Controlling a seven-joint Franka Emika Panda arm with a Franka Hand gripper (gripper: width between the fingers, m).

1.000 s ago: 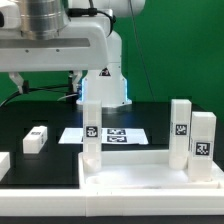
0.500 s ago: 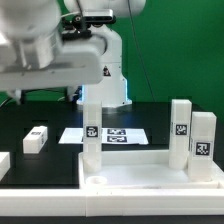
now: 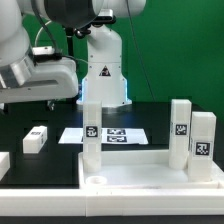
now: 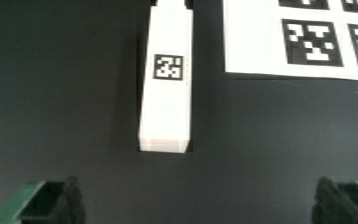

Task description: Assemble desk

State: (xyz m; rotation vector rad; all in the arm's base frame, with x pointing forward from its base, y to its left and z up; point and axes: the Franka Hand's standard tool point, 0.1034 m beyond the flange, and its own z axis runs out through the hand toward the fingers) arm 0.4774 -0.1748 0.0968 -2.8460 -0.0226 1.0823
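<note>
Gripper (image 4: 202, 200) hung spread wide in the wrist view, both dark fingertips (image 4: 48, 198) poking into the frame with bare black tabletop (image 4: 69, 100) between them and nothing grasped. Just beyond the open fingers a loose white leg (image 4: 169, 78) lay flat on the black surface, one square tag on its upper face, its near end squared off toward the claw and clear of both fingers. Beside that leg sat the marker board (image 4: 309, 38), flat and white, its printed tags showing, with a narrow strip of black between the board's edge and the leg. Over in the exterior view, the arm (image 3: 45, 70) loomed large over the table's far left area, and the gripper itself could be made out there. Down at the near edge of the tabletop the desk panel (image 3: 150, 178) rested with its rim up, spreading from about the middle toward the near right corner. One leg (image 3: 91, 135) stood upright at the panel's far left corner, tag facing the camera, and two more legs (image 3: 181, 128) (image 3: 203, 145) stood upright close together at the panel's right side. Another small white piece (image 3: 36, 139) lay on the black top toward the left edge, well apart from the panel, and the marker board (image 3: 112, 133) lay behind the panel near the table's middle.
</note>
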